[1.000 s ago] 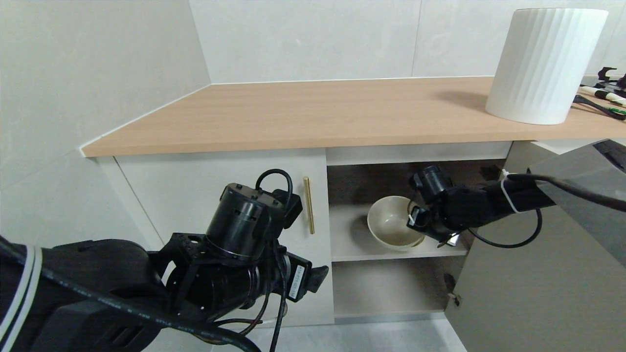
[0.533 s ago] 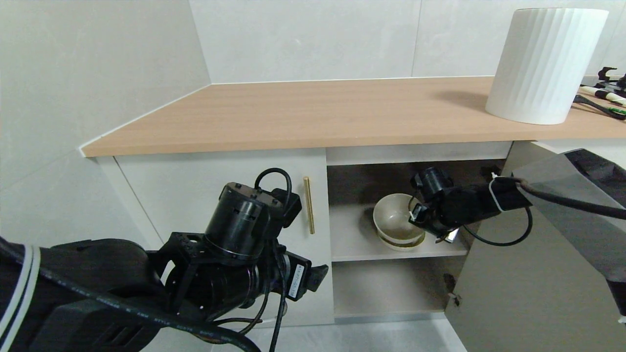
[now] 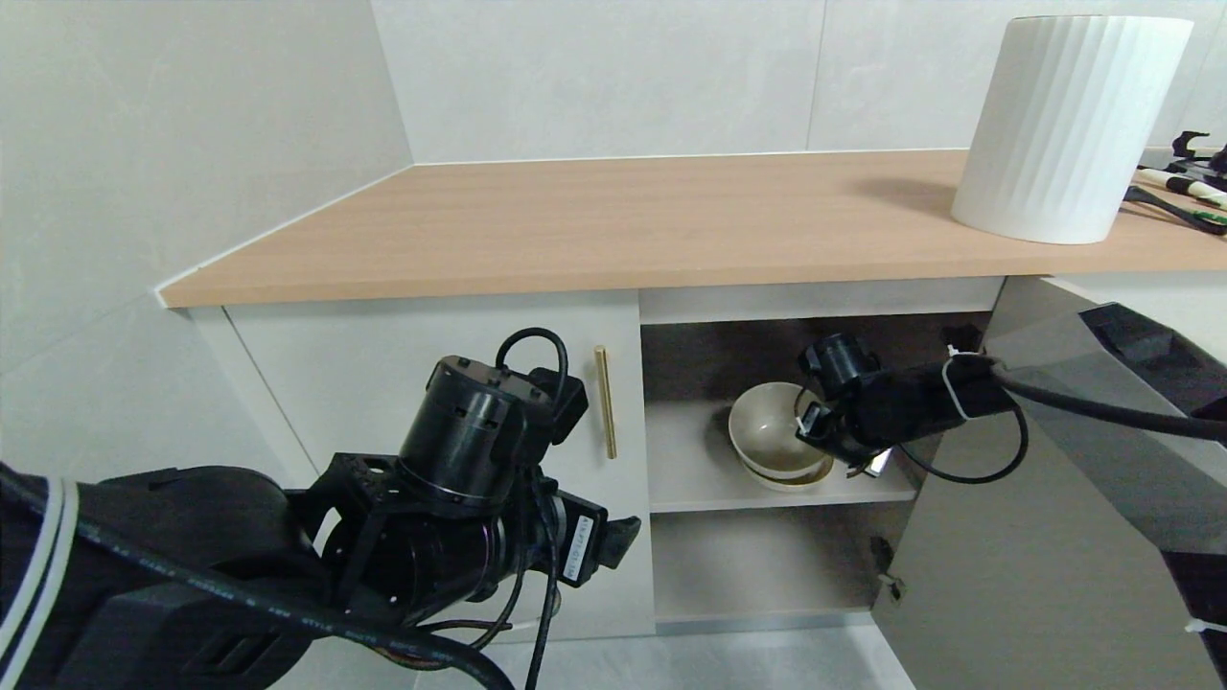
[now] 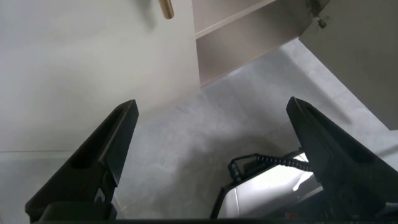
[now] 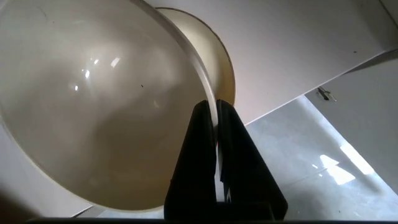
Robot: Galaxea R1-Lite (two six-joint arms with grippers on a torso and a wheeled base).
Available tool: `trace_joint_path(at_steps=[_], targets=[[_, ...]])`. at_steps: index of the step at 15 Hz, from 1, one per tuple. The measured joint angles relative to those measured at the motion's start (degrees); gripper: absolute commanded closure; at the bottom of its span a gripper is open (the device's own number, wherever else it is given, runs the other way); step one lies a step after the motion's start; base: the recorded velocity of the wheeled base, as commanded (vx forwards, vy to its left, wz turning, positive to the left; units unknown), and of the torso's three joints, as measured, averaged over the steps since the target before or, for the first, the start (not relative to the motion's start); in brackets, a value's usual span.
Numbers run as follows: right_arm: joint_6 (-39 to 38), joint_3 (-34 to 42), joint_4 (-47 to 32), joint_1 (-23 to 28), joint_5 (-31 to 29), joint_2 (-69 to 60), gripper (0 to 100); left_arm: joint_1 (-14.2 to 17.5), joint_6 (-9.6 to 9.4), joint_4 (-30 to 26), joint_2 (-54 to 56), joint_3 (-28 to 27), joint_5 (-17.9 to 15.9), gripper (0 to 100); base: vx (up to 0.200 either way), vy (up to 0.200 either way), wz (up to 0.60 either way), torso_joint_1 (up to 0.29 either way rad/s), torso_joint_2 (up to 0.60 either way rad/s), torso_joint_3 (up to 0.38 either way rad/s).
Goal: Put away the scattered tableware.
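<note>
Bowl [image 3: 767, 431] | right arm [image 3: 911, 402] extended into cabinet [image 3: 690, 474], right fingers [image 5: 200, 149] pinching rim | left fingers [image 4: 106, 155] wide

Pale tiled walls [image 3: 594, 67], wooden countertop [image 3: 623, 220], white cabinet [image 3: 431, 364] with brass handle [image 3: 605, 402], grey floor [image 4: 205, 137]

There are two beige bowls in the cupboard: the upper bowl [image 3: 767, 431] and the lower bowl [image 3: 798, 476] under it. One white ribbed container [image 3: 1069, 125] stands on the one table [image 3: 594, 220]. The cupboard has two doors, the closed door [image 3: 383, 355] and the open door [image 3: 1007, 556], and one brass handle [image 3: 605, 402]. Inside are two levels, the middle shelf [image 3: 690, 470] and the bottom shelf [image 3: 757, 565]. Some utensils [image 3: 1184, 187] lie at the table's right edge, but their number cannot be told.
</note>
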State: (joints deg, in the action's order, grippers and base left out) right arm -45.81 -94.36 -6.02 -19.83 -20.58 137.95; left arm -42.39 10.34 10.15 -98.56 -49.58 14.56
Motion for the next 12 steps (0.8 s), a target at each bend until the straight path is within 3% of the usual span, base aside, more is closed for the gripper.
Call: trace_joint_path(at_steps=[7, 12], targets=[[0.1, 0.3, -0.7, -0.1, 0.5, 0.0, 0, 0.5, 0.02, 0.0, 0.0, 0.0, 0.0, 0, 0.000, 0.000, 0.00, 0.000, 0.00, 0.000], [0.0, 4.5, -6.4, -0.9, 1.7, -5.7, 0, 1.9, 3.97, 0.0, 2.2, -0.1, -0.4, 0, 0.000, 0.000, 0.00, 0.000, 0.00, 0.000]])
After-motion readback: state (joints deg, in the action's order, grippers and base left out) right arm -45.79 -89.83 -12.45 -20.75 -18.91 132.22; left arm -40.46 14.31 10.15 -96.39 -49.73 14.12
